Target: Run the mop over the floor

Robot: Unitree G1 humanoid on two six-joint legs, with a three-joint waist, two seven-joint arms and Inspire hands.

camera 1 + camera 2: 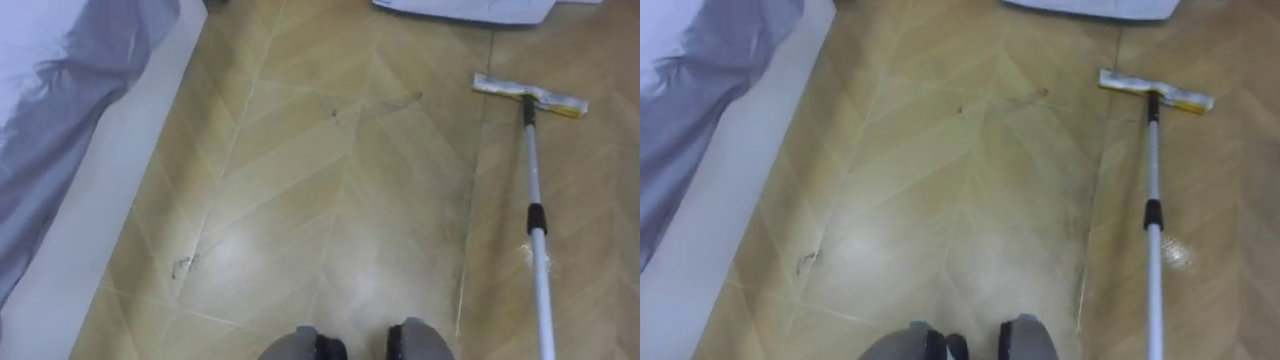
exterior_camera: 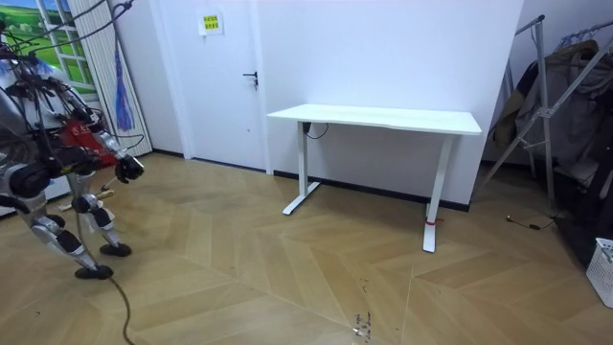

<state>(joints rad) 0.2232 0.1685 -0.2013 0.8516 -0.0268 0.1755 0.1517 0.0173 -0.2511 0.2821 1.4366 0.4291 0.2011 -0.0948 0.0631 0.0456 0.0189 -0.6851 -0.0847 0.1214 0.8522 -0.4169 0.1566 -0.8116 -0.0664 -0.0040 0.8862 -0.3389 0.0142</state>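
From my remote seat I see the long mop, a white and silver pole with black collars, slanting up from the light herringbone wooden floor to the right. Its flat pale head, yellow at one end, lies at the far right, and the pole runs from there towards me and leaves the near edge. No fingers touch the stretch of pole that I can see.

On the left a crumpled grey sheet hangs over a white bed base. A white flat object sits at the far edge. A small scuff marks the boards near the bed.

In the room view the robot stands on the wood at the room view's left edge, well apart from the white flat-topped bench on white legs by the far wall. Its arms reach out in front. I can make out one dark hand, but I cannot tell whether its fingers are spread, curled or pinching anything, nor which side it belongs to. A white door stands to the left of the bench, and a metal clothes rack to its right.
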